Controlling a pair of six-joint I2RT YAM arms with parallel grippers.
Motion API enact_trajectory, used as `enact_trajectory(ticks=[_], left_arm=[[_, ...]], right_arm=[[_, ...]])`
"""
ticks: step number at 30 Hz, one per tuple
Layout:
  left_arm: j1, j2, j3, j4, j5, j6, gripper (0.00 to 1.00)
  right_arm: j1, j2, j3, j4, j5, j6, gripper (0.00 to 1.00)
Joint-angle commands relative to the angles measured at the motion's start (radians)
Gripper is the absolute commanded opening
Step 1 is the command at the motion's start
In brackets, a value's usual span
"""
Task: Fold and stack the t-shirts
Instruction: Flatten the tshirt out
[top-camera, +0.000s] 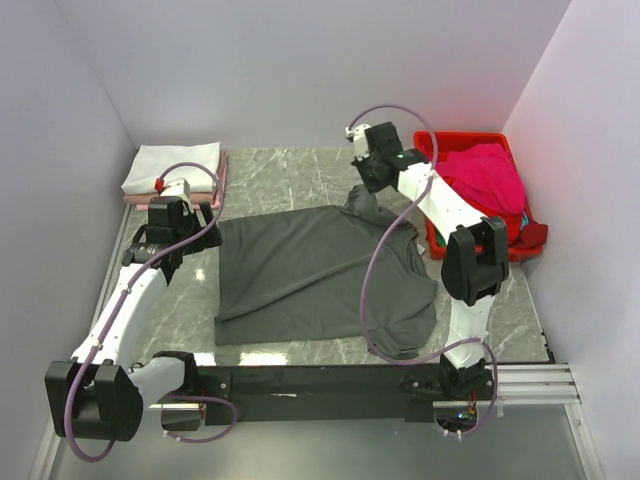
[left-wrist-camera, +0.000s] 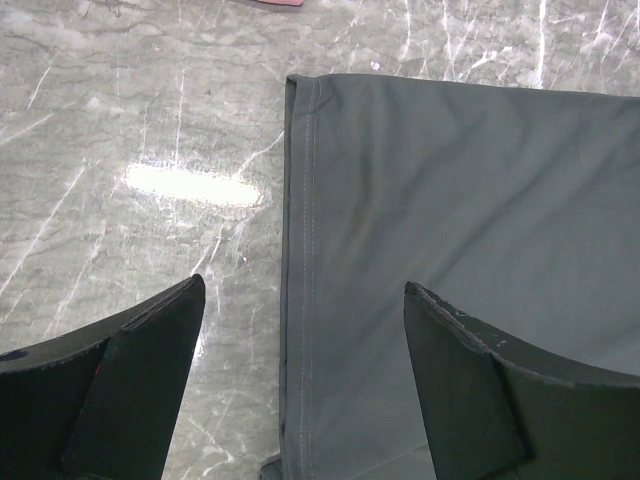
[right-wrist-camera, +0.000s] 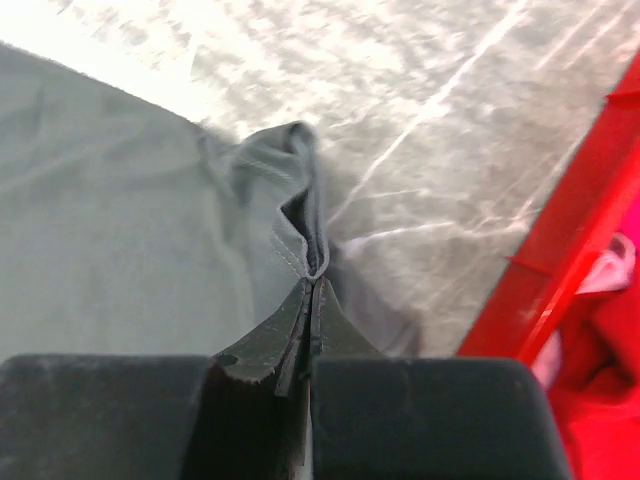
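A dark charcoal-grey t-shirt (top-camera: 320, 275) lies spread on the marble table. My right gripper (top-camera: 362, 192) is shut on its far sleeve and lifts that bit of cloth; in the right wrist view the pinched hem (right-wrist-camera: 308, 235) runs up from the closed fingertips (right-wrist-camera: 312, 285). My left gripper (top-camera: 190, 232) is open and empty at the shirt's left hem (left-wrist-camera: 300, 250), one finger over bare table, the other over cloth. A folded white t-shirt (top-camera: 172, 166) lies on a pale pink one (top-camera: 215, 192) at the far left. Magenta, red and other clothes fill the red crate.
The red plastic crate (top-camera: 470, 140) stands at the far right, close to my right arm; its wall shows in the right wrist view (right-wrist-camera: 575, 225). White walls close in the table on three sides. Bare marble (top-camera: 290, 170) lies behind the shirt.
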Motion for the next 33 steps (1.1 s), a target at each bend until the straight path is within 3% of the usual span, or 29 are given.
enact_trajectory(ticks=[1, 14, 29, 33], left_arm=[[0.003, -0.021, 0.023, 0.032, 0.014, 0.005, 0.86], [0.003, -0.004, 0.023, 0.029, 0.011, 0.005, 0.86], [0.007, 0.022, 0.028, 0.046, 0.003, -0.001, 0.85], [0.065, 0.090, 0.057, 0.080, 0.084, -0.029, 0.73]], right_arm=[[-0.044, -0.033, 0.056, -0.013, -0.114, -0.074, 0.00], [-0.100, 0.042, 0.164, 0.000, -0.202, -0.196, 0.00], [-0.141, 0.055, 0.185, 0.049, -0.282, -0.194, 0.00], [-0.161, 0.042, 0.170, 0.069, -0.334, -0.167, 0.00]])
